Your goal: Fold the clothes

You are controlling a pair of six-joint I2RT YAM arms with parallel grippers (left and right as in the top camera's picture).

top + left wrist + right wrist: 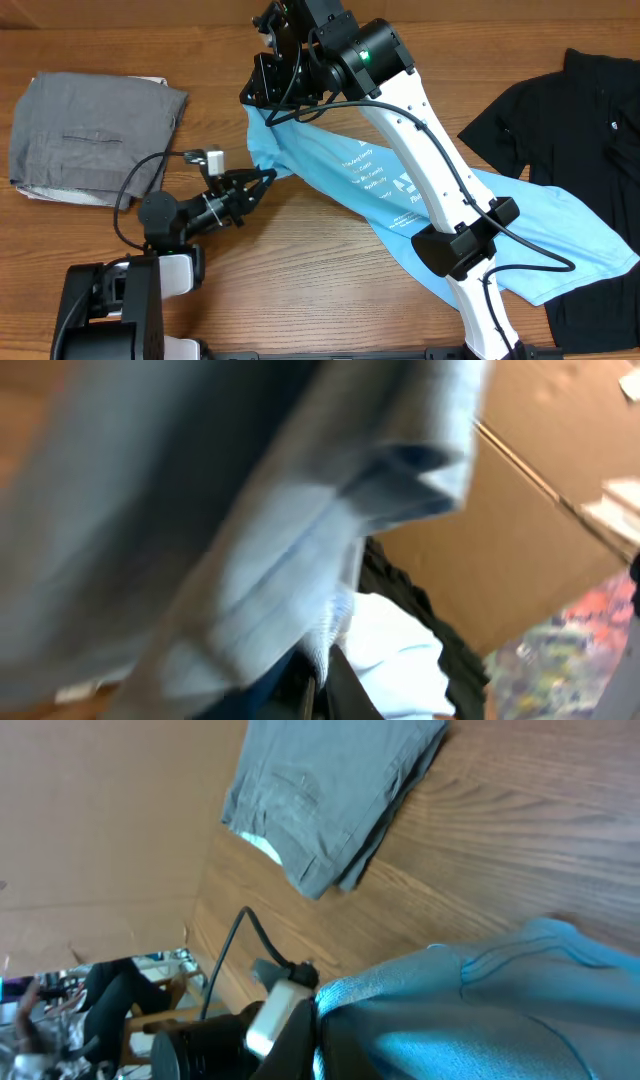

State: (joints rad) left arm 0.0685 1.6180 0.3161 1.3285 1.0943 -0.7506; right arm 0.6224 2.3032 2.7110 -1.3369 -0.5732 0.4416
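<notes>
My left gripper clamps the left edge of the light blue T-shirt. My right gripper, just farther, seems pinched on its raised corner. The shirt trails right across the table.

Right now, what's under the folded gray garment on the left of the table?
A white layer peeks out from beneath the gray garment, with the wooden table below. What it is and how far it reaches is covered.

Overhead looks straight down at the table. My left wrist camera sits close against the T-shirt; my right faces nine o'clock, sharing the grey trousers with overhead.
</notes>
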